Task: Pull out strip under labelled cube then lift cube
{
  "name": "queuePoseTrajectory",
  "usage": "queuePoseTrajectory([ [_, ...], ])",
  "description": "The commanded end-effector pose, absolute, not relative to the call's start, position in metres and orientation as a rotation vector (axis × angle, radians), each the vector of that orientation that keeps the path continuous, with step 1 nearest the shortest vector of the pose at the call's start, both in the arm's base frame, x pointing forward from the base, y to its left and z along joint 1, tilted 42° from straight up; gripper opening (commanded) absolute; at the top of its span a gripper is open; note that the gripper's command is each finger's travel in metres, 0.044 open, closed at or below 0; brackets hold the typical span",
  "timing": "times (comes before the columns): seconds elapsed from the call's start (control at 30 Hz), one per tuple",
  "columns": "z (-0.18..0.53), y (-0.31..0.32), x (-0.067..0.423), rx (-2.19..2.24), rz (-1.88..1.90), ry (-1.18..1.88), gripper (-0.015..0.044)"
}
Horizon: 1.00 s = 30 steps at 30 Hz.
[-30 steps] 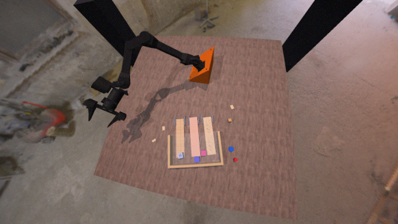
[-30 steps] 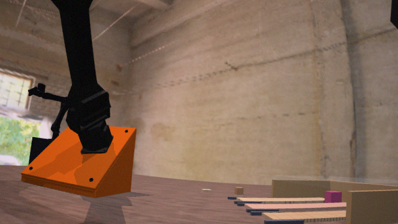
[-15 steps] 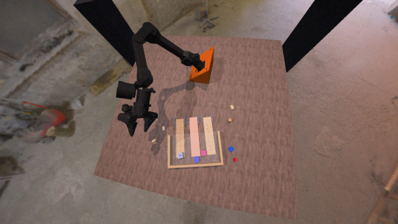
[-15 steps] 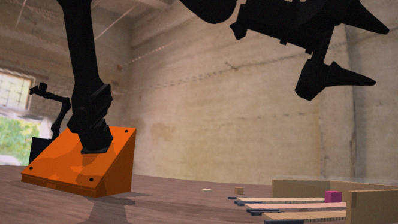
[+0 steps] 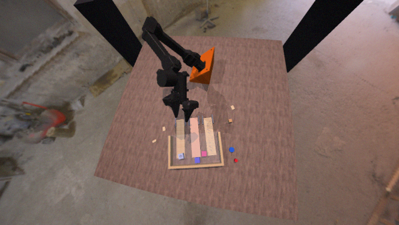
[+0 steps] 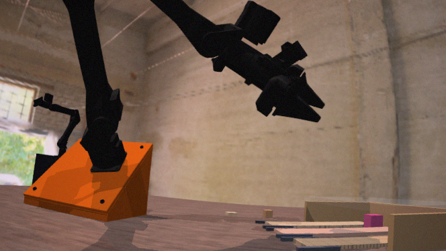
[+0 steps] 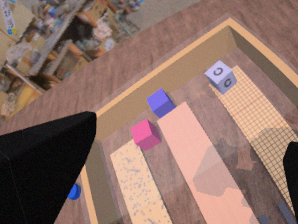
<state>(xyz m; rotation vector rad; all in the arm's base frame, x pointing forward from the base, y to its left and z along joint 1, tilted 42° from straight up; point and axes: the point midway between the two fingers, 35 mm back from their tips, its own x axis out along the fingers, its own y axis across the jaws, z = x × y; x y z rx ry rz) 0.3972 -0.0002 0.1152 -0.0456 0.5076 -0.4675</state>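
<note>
Pale lavender labelled cube (image 5: 181, 156) with dark ring mark, on checkered tan strip (image 5: 180, 136) | gripper (image 5: 182, 115) fingers spread wide, holding nothing, touching nothing

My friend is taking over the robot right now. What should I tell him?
Gripper: open, holding nothing, up in the air above the near ends of the strips.
Labelled cube: sits on the far end of the checkered strip, inside the wooden tray. The blue cube and pink cube are by the other strips.
Done: nothing pulled.
Left: pull out the checkered strip only, then grab the labelled cube and lift it.
</note>
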Motion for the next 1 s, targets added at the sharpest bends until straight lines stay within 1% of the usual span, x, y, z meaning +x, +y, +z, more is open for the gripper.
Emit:
queuePoseTrajectory([
  [0.0, 0.081, 0.028, 0.343, -0.513, -0.373, 0.642, 0.04],
  [0.1, 0.072, 0.034, 0.326, -0.667, -0.338, 0.674, 0.04],
  [0.57, 0.072, 0.034, 0.326, -0.668, -0.337, 0.674, 0.04],
  [0.67, 0.072, 0.027, 0.336, -0.683, -0.356, 0.731, 0.0321],
  [0.97, 0.067, -0.029, 0.384, -0.722, -0.451, 1.097, 0.0085],
])
